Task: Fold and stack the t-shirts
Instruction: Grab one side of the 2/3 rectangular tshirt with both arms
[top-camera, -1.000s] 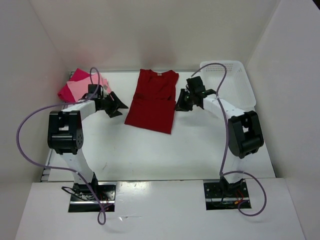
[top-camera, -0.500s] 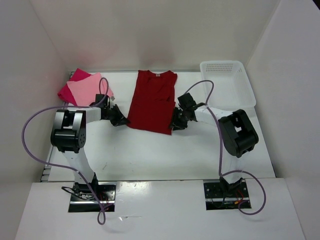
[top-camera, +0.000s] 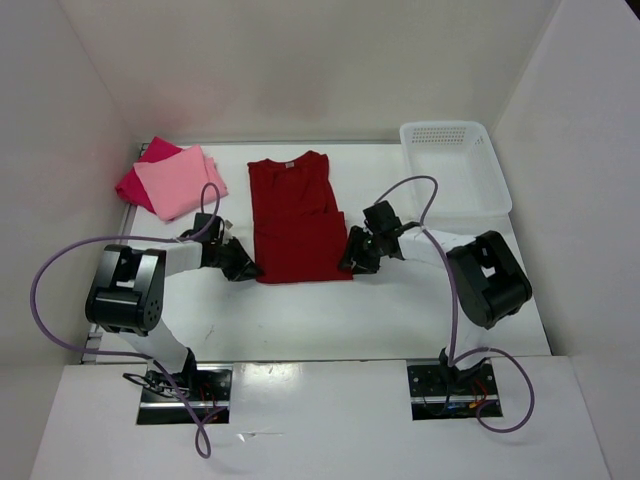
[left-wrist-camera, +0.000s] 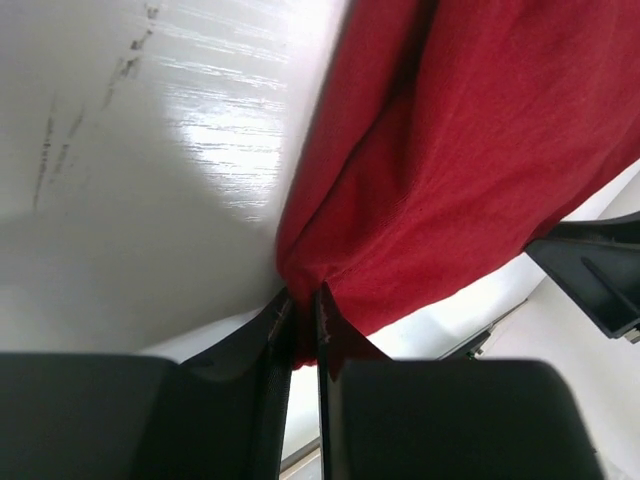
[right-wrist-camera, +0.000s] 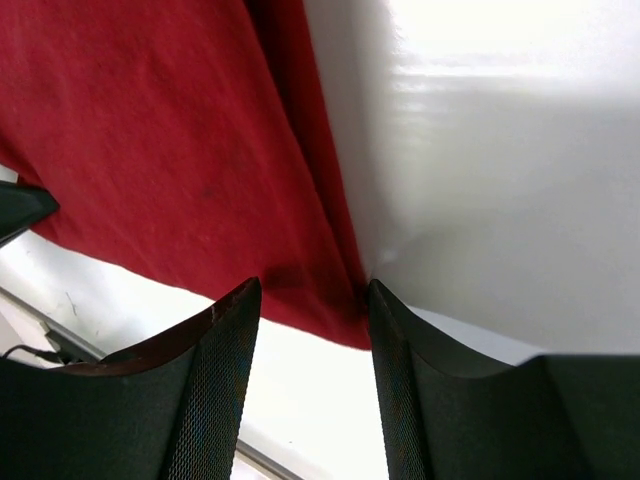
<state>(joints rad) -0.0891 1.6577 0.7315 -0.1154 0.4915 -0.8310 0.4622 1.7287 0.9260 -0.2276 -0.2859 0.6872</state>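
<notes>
The dark red t-shirt (top-camera: 298, 220) lies flat mid-table with its sleeves folded in and its collar at the far end. My left gripper (top-camera: 246, 269) sits at the shirt's near left corner. In the left wrist view it (left-wrist-camera: 300, 296) is shut on a pinch of that red cloth (left-wrist-camera: 480, 150). My right gripper (top-camera: 353, 262) is at the near right corner. There its jaws (right-wrist-camera: 310, 290) stand open, with the hem's corner (right-wrist-camera: 150, 130) lying loose between them. A folded pale pink t-shirt (top-camera: 182, 180) rests on the crimson-pink t-shirt (top-camera: 135, 182) at the back left.
A white lattice basket (top-camera: 455, 165) stands at the back right against the wall. White walls close in the table on the left, right and far sides. Purple cables loop over both arms.
The dark red shirt went from lying askew to square and has shifted left and nearer. Both grippers came down to its near corners. The left closed on cloth; the right opened.
</notes>
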